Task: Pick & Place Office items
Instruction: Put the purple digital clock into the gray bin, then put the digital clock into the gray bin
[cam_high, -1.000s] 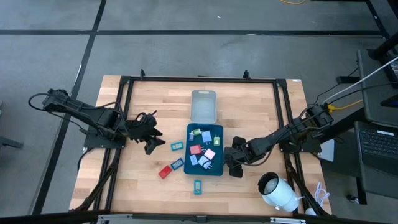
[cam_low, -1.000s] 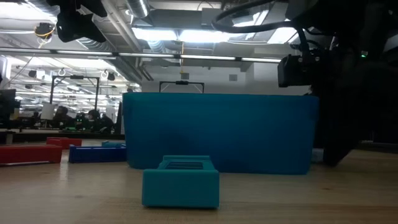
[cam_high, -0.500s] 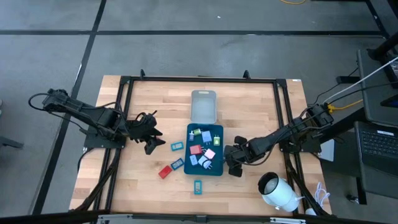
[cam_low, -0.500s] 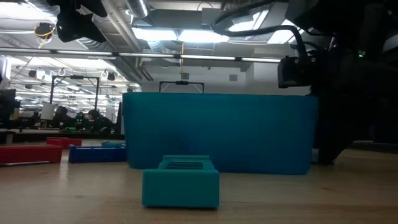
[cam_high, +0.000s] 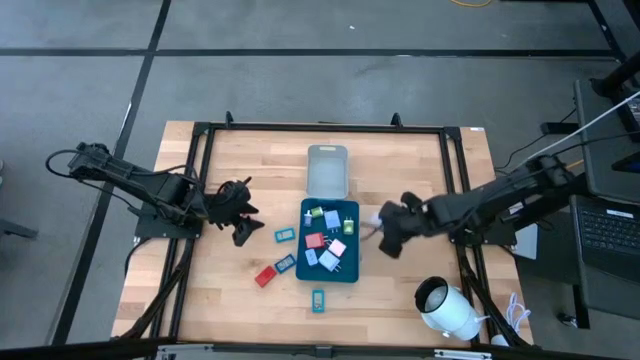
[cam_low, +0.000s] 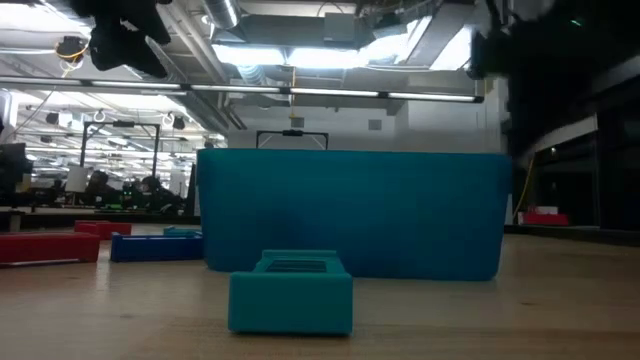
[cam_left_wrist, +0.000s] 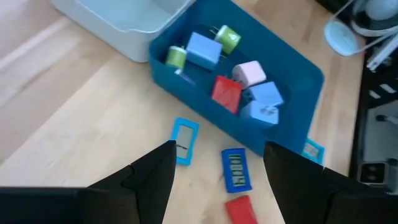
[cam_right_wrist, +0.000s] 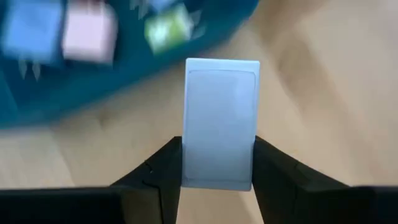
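Observation:
A pale blue flat card (cam_right_wrist: 221, 118) sits between the fingers of my right gripper (cam_right_wrist: 217, 163), which is shut on it. In the high view this gripper (cam_high: 385, 228) hangs just right of the dark-teal tray (cam_high: 352, 272). The tray holds several small office items: blue, red, pink and green. More items lie on the wood left of and in front of the tray: a light blue one (cam_high: 285, 235), a blue one (cam_high: 286, 263), a red one (cam_high: 265, 275) and a teal one (cam_high: 318, 299). My left gripper (cam_high: 240, 215) hovers open above the table left of the tray, holding nothing. My right gripper pinches the card by its two long edges (cam_right_wrist: 186, 155), one finger on each, at the card's rear part. The fingers slant downward and lie along the card, whose free end sticks out ahead of them. The card is lifted clear of the table.
A small grey tray (cam_high: 327, 170) adjoins the teal tray's far end. A big white cylinder (cam_high: 447, 308) lies at the near right corner. A black frame (cam_high: 320, 127) runs round the tabletop. In the low view the teal item (cam_low: 290, 292) sits before the tray wall (cam_low: 350, 210).
My right gripper has risen from the table beside the tray's near right corner and gone toward the far edge, turning a little. It has carried the pale card up clear of the wood. In the low view its arm has left the table's surface.

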